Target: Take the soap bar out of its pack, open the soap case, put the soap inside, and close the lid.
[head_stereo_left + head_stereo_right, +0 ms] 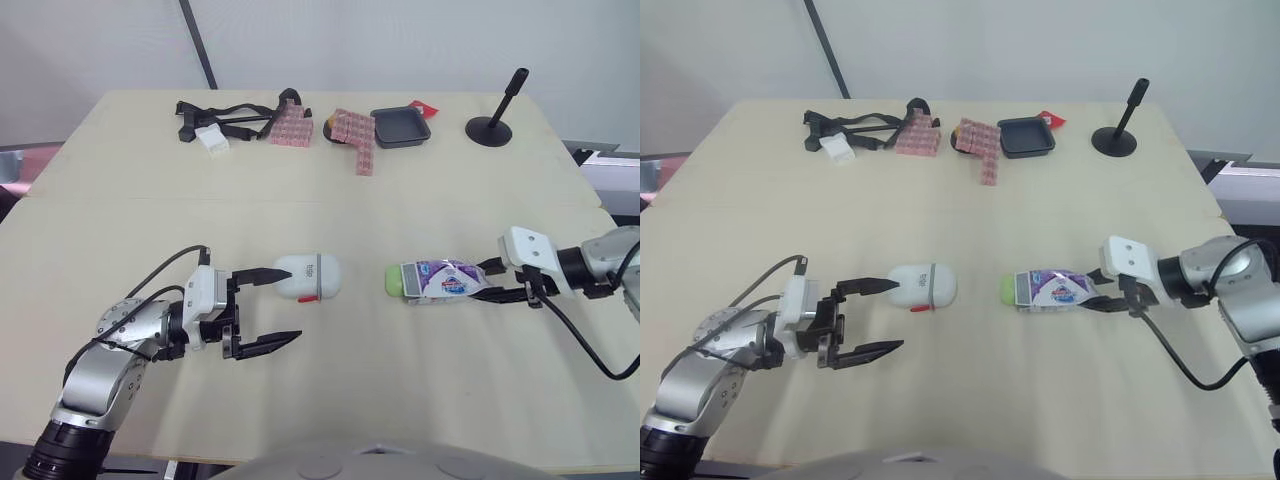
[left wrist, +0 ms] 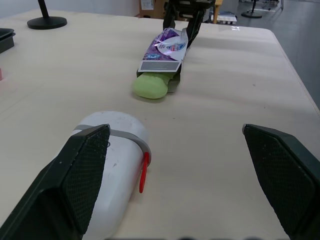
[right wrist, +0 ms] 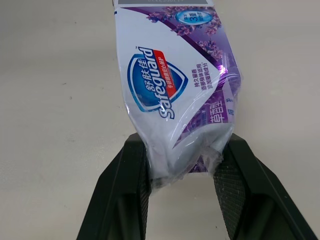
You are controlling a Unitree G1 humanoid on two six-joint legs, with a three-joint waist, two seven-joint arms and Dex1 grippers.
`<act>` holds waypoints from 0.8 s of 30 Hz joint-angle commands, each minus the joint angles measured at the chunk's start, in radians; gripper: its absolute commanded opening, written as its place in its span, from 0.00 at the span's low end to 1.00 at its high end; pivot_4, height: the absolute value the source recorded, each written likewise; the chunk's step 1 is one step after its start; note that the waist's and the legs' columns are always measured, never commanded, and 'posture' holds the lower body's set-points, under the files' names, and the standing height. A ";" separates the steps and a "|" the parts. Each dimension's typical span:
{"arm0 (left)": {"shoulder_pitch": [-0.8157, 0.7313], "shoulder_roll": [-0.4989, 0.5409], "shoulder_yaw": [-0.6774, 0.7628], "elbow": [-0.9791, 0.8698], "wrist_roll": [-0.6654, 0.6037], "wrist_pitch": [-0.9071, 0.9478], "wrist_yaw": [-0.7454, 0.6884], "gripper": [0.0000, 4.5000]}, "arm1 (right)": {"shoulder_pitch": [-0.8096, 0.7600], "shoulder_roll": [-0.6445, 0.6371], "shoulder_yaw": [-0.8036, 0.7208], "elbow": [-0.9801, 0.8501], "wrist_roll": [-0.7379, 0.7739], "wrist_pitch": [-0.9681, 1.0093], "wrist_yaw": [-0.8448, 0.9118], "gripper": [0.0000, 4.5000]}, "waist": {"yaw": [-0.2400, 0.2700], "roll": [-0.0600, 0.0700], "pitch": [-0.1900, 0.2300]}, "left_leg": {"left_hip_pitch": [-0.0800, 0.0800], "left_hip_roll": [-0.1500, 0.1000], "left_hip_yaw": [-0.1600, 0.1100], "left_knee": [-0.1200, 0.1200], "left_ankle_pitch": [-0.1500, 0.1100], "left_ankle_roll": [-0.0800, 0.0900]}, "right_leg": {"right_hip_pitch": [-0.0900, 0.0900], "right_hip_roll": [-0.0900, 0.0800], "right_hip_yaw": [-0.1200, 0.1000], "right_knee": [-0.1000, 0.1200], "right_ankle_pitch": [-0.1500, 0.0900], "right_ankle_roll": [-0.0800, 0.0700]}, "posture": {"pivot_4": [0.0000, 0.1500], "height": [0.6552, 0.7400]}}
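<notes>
- While my right gripper [image 3: 182,162] is clamped on the tail of the soap pack [image 1: 452,279], its two fingers pinch the crumpled purple-and-white wrapper from both sides; the pack lies flat on the table [image 1: 350,390], right of centre.
- The green soap bar [image 1: 394,281] pokes out of the pack's open end, the end that faces my left arm; the rest of it sits inside the wrapper.
- My left gripper [image 1: 287,305] is spread wide and holds nothing; it sits low over the table, fingers pointing toward the pack.
- The white soap case [image 1: 310,277] lies shut just beside one left fingertip; I cannot tell whether they touch; a red tab [image 1: 308,298] shows on its side; case and soap bar are near, not touching.
- Along the far edge: black straps [image 1: 225,115], pink blocks [image 1: 353,135], a black tray [image 1: 400,128], a black stand [image 1: 492,125].
</notes>
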 commanded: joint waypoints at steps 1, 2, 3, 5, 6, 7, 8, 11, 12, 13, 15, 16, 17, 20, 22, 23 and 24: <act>-0.005 0.008 0.005 -0.007 -0.014 -0.003 -0.002 1.00 | -0.003 -0.021 -0.034 -0.022 0.014 -0.006 0.000 0.39 | 0.000 0.000 0.000 | 0.000 0.000 0.000 0.000 0.000 0.000 | 0.000 0.000 0.000 0.000 0.000 0.000 | 1.00 1.00; -0.005 0.008 0.005 -0.007 -0.014 -0.003 -0.002 1.00 | -0.003 -0.021 -0.035 -0.022 0.014 -0.006 0.000 0.39 | 0.000 0.000 0.000 | 0.000 0.000 0.000 0.000 0.000 0.000 | 0.000 0.000 0.000 0.000 0.000 0.000 | 1.00 1.00; -0.005 0.008 0.005 -0.007 -0.014 -0.003 -0.002 1.00 | -0.003 -0.021 -0.035 -0.022 0.014 -0.006 0.000 0.39 | 0.000 0.000 0.000 | 0.000 0.000 0.000 0.000 0.000 0.000 | 0.000 0.000 0.000 0.000 0.000 0.000 | 1.00 1.00; -0.005 0.008 0.005 -0.007 -0.014 -0.003 -0.002 1.00 | -0.003 -0.021 -0.035 -0.022 0.014 -0.006 0.000 0.39 | 0.000 0.000 0.000 | 0.000 0.000 0.000 0.000 0.000 0.000 | 0.000 0.000 0.000 0.000 0.000 0.000 | 1.00 1.00; -0.005 0.008 0.005 -0.007 -0.014 -0.003 -0.002 1.00 | -0.003 -0.021 -0.035 -0.022 0.014 -0.006 0.000 0.39 | 0.000 0.000 0.000 | 0.000 0.000 0.000 0.000 0.000 0.000 | 0.000 0.000 0.000 0.000 0.000 0.000 | 1.00 1.00; -0.005 0.008 0.005 -0.007 -0.014 -0.003 -0.002 1.00 | -0.003 -0.021 -0.035 -0.022 0.014 -0.006 0.000 0.39 | 0.000 0.000 0.000 | 0.000 0.000 0.000 0.000 0.000 0.000 | 0.000 0.000 0.000 0.000 0.000 0.000 | 1.00 1.00; -0.005 0.008 0.005 -0.007 -0.014 -0.003 -0.002 1.00 | -0.003 -0.021 -0.035 -0.022 0.014 -0.006 0.000 0.39 | 0.000 0.000 0.000 | 0.000 0.000 0.000 0.000 0.000 0.000 | 0.000 0.000 0.000 0.000 0.000 0.000 | 1.00 1.00; -0.005 0.008 0.005 -0.007 -0.014 -0.003 -0.002 1.00 | -0.003 -0.021 -0.035 -0.022 0.014 -0.006 0.000 0.39 | 0.000 0.000 0.000 | 0.000 0.000 0.000 0.000 0.000 0.000 | 0.000 0.000 0.000 0.000 0.000 0.000 | 1.00 1.00; -0.004 0.010 0.006 -0.009 -0.015 -0.001 -0.003 1.00 | -0.001 -0.036 -0.041 -0.013 0.007 -0.012 0.006 0.39 | 0.000 0.000 0.000 | 0.000 0.000 0.000 0.000 0.000 0.000 | 0.000 0.000 0.000 0.000 0.000 0.000 | 1.00 1.00; -0.004 0.013 0.005 -0.009 -0.016 0.001 -0.007 1.00 | 0.011 -0.055 -0.059 -0.001 0.006 -0.018 0.012 0.39 | 0.001 0.000 0.000 | 0.000 0.000 0.000 0.000 0.000 0.000 | 0.000 0.000 0.000 0.000 0.000 0.000 | 1.00 1.00; -0.006 0.016 0.004 -0.007 -0.017 0.002 -0.014 1.00 | 0.029 -0.078 -0.084 0.015 0.011 -0.025 0.016 0.39 | 0.004 0.000 0.000 | 0.000 0.000 0.000 0.000 0.000 0.000 | 0.000 0.000 0.000 0.000 0.000 0.000 | 1.00 1.00; -0.008 0.017 0.004 -0.006 -0.017 0.001 -0.017 1.00 | 0.035 -0.084 -0.090 0.020 0.014 -0.030 0.017 0.39 | 0.005 0.000 0.000 | 0.000 0.000 0.000 0.000 0.000 0.000 | 0.000 0.000 0.000 0.000 0.000 0.000 | 1.00 1.00; -0.009 0.017 0.004 -0.005 -0.017 0.001 -0.018 1.00 | 0.039 -0.088 -0.092 0.023 0.014 -0.034 0.016 0.39 | 0.006 0.000 0.000 | 0.000 0.000 0.000 0.000 0.000 0.000 | 0.000 0.000 0.000 -0.001 0.000 0.000 | 1.00 1.00; -0.012 0.018 0.004 0.000 -0.016 -0.001 -0.023 1.00 | 0.047 -0.096 -0.102 0.031 0.013 -0.042 0.016 0.39 | 0.004 0.000 0.000 | 0.000 0.000 0.000 0.000 0.000 0.000 | 0.000 0.000 0.000 0.000 0.000 0.000 | 1.00 1.00; -0.015 0.017 0.004 0.004 -0.015 -0.002 -0.026 1.00 | 0.052 -0.100 -0.107 0.030 0.015 -0.041 0.016 0.39 | 0.003 0.001 0.000 | 0.000 0.000 0.000 0.000 0.000 0.000 | 0.000 0.000 0.000 0.000 0.000 0.000 | 1.00 1.00; -0.017 0.016 0.004 0.006 -0.014 -0.003 -0.027 1.00 | 0.055 -0.102 -0.110 0.029 0.018 -0.040 0.017 0.39 | 0.003 0.001 0.000 | 0.000 0.000 0.000 0.000 0.000 0.000 | 0.000 0.000 0.000 0.000 0.000 0.000 | 1.00 1.00; -0.019 0.016 0.003 0.008 -0.013 -0.004 -0.029 1.00 | 0.060 -0.106 -0.115 0.028 0.019 -0.041 0.018 0.39 | 0.002 0.001 0.000 | 0.000 0.000 0.000 0.000 0.000 0.000 | 0.000 0.000 0.000 0.000 0.000 0.000 | 1.00 1.00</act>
